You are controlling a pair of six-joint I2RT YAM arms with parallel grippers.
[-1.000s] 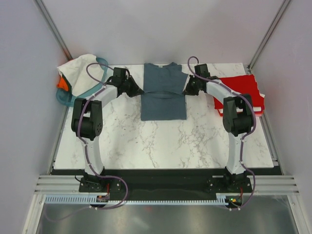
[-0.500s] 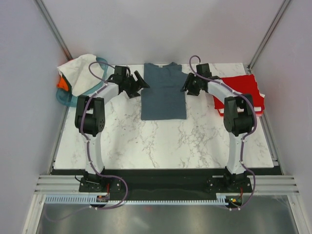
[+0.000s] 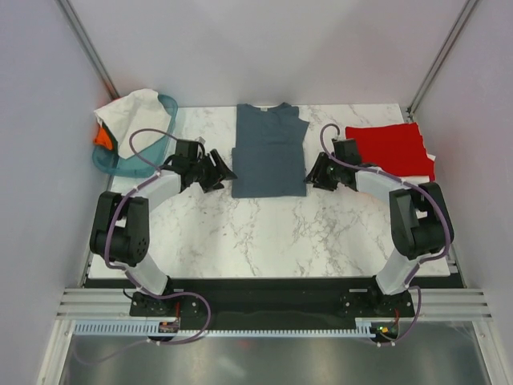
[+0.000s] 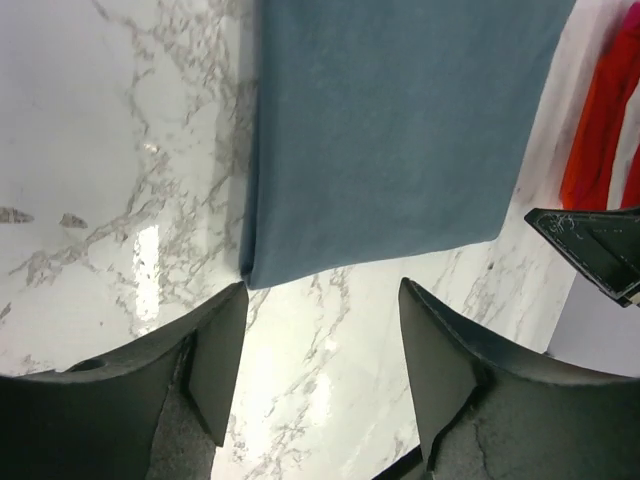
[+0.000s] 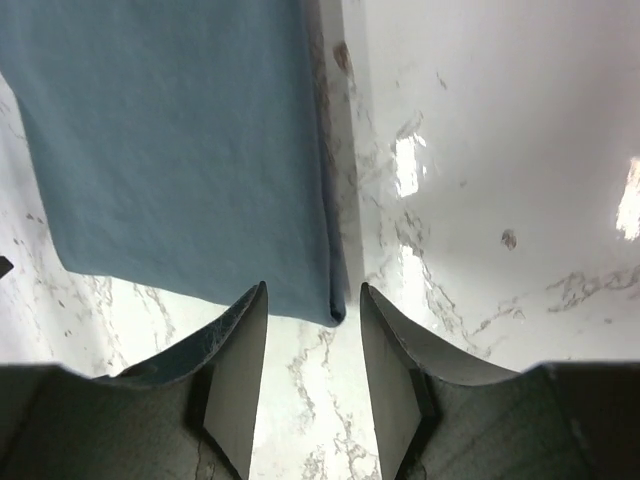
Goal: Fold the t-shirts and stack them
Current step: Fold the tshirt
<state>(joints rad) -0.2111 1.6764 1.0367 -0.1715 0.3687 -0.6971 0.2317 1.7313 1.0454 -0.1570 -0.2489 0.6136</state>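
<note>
A slate blue-grey t-shirt lies flat at the table's back middle, its sides folded in to a long rectangle. My left gripper stands open just off the shirt's near left corner, nothing between its fingers. My right gripper is open beside the near right corner, and that folded corner lies just ahead of the gap between its fingertips. A folded red t-shirt rests at the back right. White cloth and orange cloth sit in the basket at the left.
A teal plastic basket stands at the back left corner, close behind my left arm. Bare marble table stretches from the blue shirt to the arm bases. Grey walls close in on both sides.
Both grippers have opened, letting go of the blue-grey shirt's sides. Both have drawn back toward me, from beside the sleeves down to the shirt's near corners.
</note>
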